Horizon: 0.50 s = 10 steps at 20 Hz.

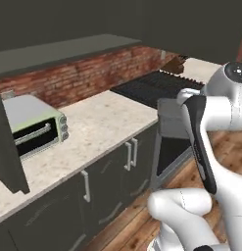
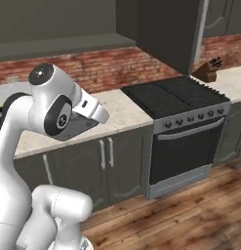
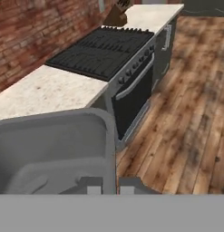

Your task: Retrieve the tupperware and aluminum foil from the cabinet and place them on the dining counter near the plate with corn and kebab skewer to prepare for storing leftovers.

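gripper: my gripper is clamped tight on the rim of the tupperware
tupperware: grey tub hanging off my fingers, lifted clear above the brick-backed counter
nearby: stove just beside that counter; toaster oven on it, under the cabinet
step: carrying the tub, my guess; foil fetch still to do
next: turn the base toward the dining counter, hold the grip steady, keep the tub level

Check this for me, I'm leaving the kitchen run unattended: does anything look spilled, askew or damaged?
Nothing stands out. The toaster oven sits square on the counter, the stove looks intact, and the tupperware is pinched by one wall between the fingers, undamaged.
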Tool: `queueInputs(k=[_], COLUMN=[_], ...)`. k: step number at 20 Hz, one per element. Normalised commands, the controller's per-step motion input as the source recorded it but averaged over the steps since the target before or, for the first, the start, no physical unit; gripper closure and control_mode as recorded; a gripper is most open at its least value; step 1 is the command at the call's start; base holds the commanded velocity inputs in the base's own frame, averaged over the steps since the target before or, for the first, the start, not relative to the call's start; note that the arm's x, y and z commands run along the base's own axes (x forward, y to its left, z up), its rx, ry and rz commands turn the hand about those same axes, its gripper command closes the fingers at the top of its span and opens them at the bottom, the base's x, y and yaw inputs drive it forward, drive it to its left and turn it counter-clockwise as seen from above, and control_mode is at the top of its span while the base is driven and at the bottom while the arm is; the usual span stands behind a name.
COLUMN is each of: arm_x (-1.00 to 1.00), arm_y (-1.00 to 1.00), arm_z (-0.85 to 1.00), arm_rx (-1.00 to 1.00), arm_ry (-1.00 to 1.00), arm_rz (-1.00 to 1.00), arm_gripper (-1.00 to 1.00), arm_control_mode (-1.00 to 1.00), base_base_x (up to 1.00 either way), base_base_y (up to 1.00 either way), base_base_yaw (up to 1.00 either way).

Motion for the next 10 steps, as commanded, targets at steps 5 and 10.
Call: queueInputs(k=[5, 10], arm_x=[0.00, 0.00], arm_y=[0.00, 0.00], arm_z=[0.00, 0.00], arm_rx=[0.00, 0.00], arm_ry=[0.00, 0.00], arm_rz=[0.00, 0.00], arm_gripper=[1.00, 1.00], arm_control_mode=[1.00, 1.00], base_base_x=[0.00, 0.00], base_base_y=[-0.36, -0.43], base_base_yaw=[-0.79, -0.78])
